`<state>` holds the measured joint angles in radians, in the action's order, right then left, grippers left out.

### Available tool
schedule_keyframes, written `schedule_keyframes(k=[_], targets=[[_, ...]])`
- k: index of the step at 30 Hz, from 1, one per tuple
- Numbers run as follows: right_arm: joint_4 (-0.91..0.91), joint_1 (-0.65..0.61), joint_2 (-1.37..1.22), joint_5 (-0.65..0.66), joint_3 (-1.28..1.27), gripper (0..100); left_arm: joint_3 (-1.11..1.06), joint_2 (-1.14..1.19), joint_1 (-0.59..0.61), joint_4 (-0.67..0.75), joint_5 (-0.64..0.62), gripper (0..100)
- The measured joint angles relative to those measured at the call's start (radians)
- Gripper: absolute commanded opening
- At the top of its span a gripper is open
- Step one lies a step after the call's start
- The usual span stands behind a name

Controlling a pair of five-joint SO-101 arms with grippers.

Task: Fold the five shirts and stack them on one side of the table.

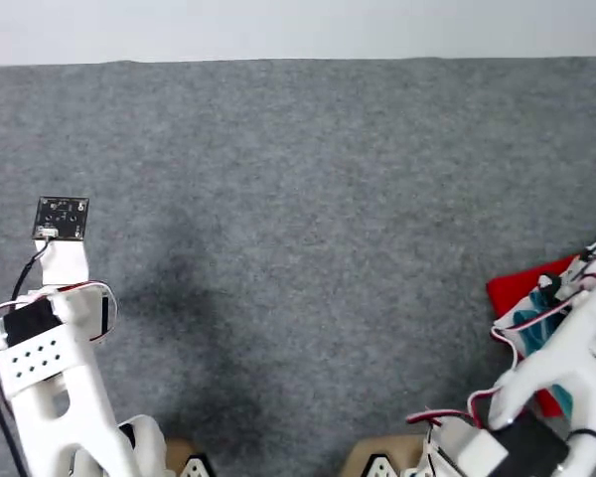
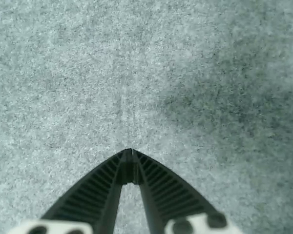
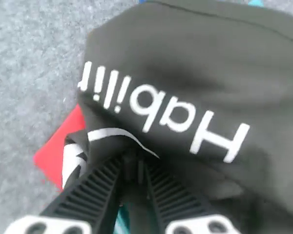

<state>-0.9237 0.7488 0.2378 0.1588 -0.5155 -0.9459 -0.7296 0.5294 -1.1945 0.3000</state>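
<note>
Right tool (image 3: 133,163) at 4 o'clock is pinching the dark shirt (image 3: 185,73); it's risking a slip, or snagging the red shirt (image 3: 56,152) beneath. Left tool (image 2: 132,155) is sitting closed, empty.

- Left arm (image 1: 50,368) rises from the near-left edge of the bench, its wrist pointing toward the far side.
- Left tool (image 2: 132,155) aims down at the bench, ribbed black jaws drawn together, tips meeting.
- Right arm (image 1: 566,363) leans out over the near-right corner, angled toward the right edge.
- Right tool (image 3: 132,161) points downward, jaws closed to a narrow point.
</note>
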Motion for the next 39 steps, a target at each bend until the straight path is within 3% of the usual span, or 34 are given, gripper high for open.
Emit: schedule_keyframes(k=[7,12,15,20,32,39], targets=[[-0.430,-0.014,0.103,0.000,0.193,19.5,0.000,0.000,0.000,0.000,0.000,0],[-0.664,-0.018,0.114,0.000,0.247,18.6,0.000,0.000,0.000,0.000,0.000,0],[-0.692,-0.023,0.114,0.003,0.239,18.6,0.000,0.000,0.000,0.000,0.000,0],[-0.701,-0.021,0.114,0.161,0.176,18.6,0.000,0.000,0.000,0.000,0.000,0],[-0.680,0.066,0.117,0.356,0.158,18.7,-0.038,0.000,0.000,0.002,0.000,0],[-0.592,0.098,0.117,0.470,0.146,18.7,-0.038,0.000,0.000,0.002,0.000,0]])
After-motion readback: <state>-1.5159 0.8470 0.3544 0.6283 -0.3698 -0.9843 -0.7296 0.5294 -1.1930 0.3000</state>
